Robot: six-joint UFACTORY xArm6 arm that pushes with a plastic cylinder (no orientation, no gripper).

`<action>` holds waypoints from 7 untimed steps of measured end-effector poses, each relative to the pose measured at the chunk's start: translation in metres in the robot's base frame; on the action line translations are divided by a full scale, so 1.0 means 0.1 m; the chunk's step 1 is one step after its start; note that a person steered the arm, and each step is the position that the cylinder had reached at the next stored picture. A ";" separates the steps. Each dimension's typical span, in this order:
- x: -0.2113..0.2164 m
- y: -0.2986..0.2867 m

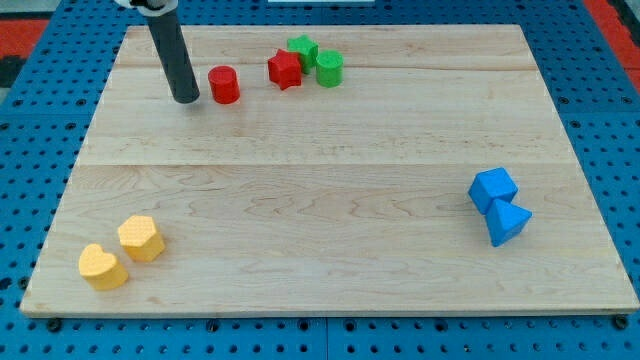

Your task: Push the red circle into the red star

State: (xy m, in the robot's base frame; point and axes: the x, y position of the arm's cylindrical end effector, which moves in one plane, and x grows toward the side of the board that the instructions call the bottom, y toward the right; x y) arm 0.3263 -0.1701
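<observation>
The red circle (224, 85) is a short red cylinder at the view's upper left of the wooden board (330, 250). The red star (285, 69) lies to its right, apart from it by a small gap. My tip (186, 99) stands just left of the red circle, close to it; I cannot tell whether they touch. The dark rod rises from the tip toward the view's top left.
Two green blocks (302, 50) (329, 68) sit near the red star: a star close at its upper right, and a cylinder to its right, with a gap. A blue cube (493, 187) and a blue triangle (508, 222) sit at the right. A yellow hexagon (141, 238) and a yellow heart (102, 267) sit at the bottom left.
</observation>
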 end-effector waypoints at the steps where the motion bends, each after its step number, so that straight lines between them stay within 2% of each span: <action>1: -0.02 0.50; 3: -0.01 1.16; 4: 0.38 1.16; 6: 0.34 2.40; 7: 1.30 1.88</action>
